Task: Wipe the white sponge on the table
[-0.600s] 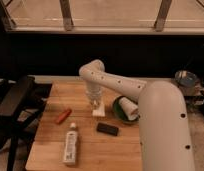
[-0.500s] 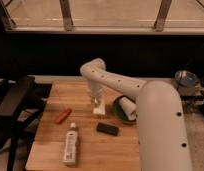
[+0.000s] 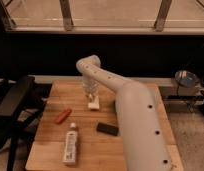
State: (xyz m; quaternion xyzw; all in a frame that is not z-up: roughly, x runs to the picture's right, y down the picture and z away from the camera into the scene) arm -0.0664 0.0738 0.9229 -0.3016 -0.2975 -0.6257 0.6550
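The white sponge (image 3: 93, 104) is in my gripper over the light wooden table (image 3: 50, 145), a little behind the middle. My gripper (image 3: 91, 94) hangs straight down from the white arm and holds the sponge's far edge. The sponge's near half shows below the gripper.
A black bar (image 3: 107, 129) lies in front of the sponge, to the right. A white tube with a cap (image 3: 70, 144) lies near the front left. A small red object (image 3: 62, 116) lies to the left. My white arm (image 3: 140, 125) covers the table's right side. A black chair (image 3: 12, 107) stands at the left.
The arm and gripper have shifted slightly along the table with the sponge. The other items have not moved.
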